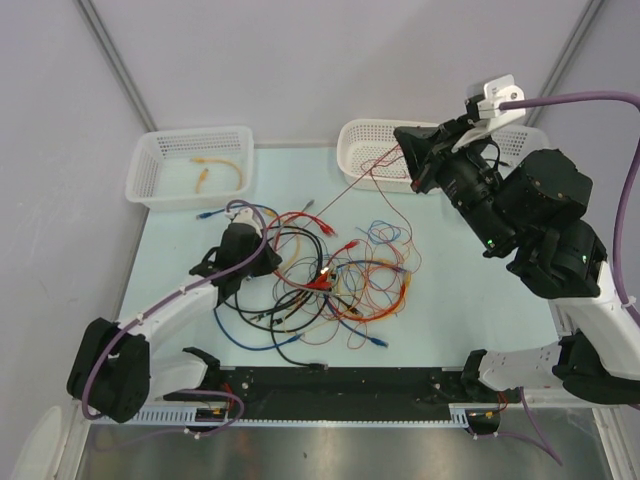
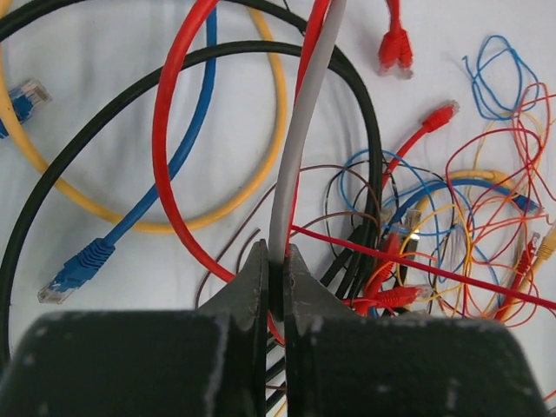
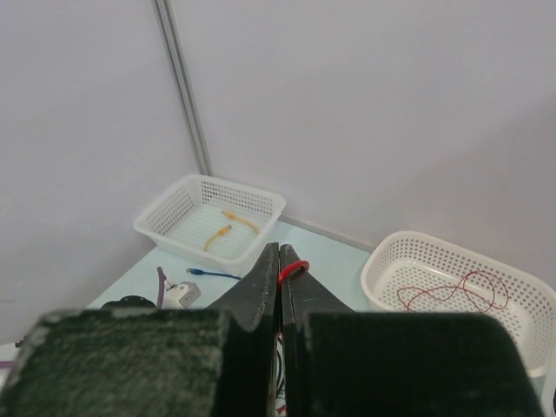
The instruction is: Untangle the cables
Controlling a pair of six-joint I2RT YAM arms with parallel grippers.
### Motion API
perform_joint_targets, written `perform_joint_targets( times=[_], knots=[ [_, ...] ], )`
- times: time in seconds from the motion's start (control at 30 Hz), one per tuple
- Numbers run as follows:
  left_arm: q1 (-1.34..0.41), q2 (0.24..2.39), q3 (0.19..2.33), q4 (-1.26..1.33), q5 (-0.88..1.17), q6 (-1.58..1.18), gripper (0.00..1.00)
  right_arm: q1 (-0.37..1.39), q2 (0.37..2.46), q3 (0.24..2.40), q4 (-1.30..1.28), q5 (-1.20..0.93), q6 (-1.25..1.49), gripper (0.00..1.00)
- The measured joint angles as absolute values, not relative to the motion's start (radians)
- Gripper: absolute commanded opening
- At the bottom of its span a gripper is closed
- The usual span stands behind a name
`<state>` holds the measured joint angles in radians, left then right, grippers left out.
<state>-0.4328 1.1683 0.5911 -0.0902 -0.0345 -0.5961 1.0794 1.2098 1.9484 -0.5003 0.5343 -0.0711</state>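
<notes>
The cables (image 1: pixel 335 275) lie in a tangled heap of red, orange, yellow, blue and black loops on the pale blue table. My left gripper (image 1: pixel 255 258) sits low at the heap's left side. In its wrist view the left gripper (image 2: pixel 276 265) is shut on a grey cable (image 2: pixel 300 148) that runs upward between a red loop (image 2: pixel 161 130) and a black loop (image 2: pixel 104 113). My right gripper (image 1: pixel 408 152) is raised at the back right, shut on a thin red wire (image 1: pixel 360 180) stretched taut down to the heap. A short red bend (image 3: pixel 293 269) shows beside the right gripper's (image 3: pixel 279 261) closed fingers.
A white basket (image 1: pixel 150 170) at the back left holds an orange cable (image 1: pixel 215 170). A second white basket (image 1: pixel 360 140) at the back middle holds a thin red wire (image 3: pixel 456 291). A blue plug end (image 2: pixel 74 269) lies near my left fingers.
</notes>
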Motion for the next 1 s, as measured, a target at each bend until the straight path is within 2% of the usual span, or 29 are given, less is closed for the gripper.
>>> perform_joint_targets(
  times=[0.07,0.1,0.13,0.17,0.23,0.27,0.5,0.77,1.0],
  knots=[
    [-0.417,1.192,0.593,-0.09,-0.017,-0.603,0.33,1.08,1.209,1.949,-0.501,0.534,-0.08,0.0],
    [-0.408,1.205,0.594,-0.099,-0.016,-0.604,0.53,1.081,1.209,1.951,-0.493,0.535,-0.086,0.0],
    [-0.394,1.22,0.594,-0.124,-0.017,-0.604,0.6,1.081,1.209,1.962,-0.48,0.536,-0.092,0.0],
    [-0.381,1.236,0.59,-0.147,-0.02,-0.605,0.75,1.081,1.207,1.979,-0.465,0.537,-0.099,0.0],
    [-0.364,1.253,0.581,-0.191,-0.023,-0.604,0.89,1.081,1.195,2.008,-0.435,0.538,-0.107,0.0],
    [-0.362,1.254,0.578,-0.213,-0.025,-0.611,0.99,1.081,1.184,2.02,-0.422,0.538,-0.108,0.0],
    [-0.361,1.133,0.581,-0.281,-0.034,-0.612,1.0,1.081,1.12,2.034,-0.358,0.543,-0.109,0.0],
    [-0.361,0.914,0.637,-0.276,-0.007,-0.63,0.99,1.065,1.16,1.971,-0.345,0.573,-0.123,0.0],
    [-0.361,0.831,0.643,-0.318,0.037,-0.648,1.0,0.842,1.29,1.964,-0.376,0.517,-0.059,0.0]
  ],
)
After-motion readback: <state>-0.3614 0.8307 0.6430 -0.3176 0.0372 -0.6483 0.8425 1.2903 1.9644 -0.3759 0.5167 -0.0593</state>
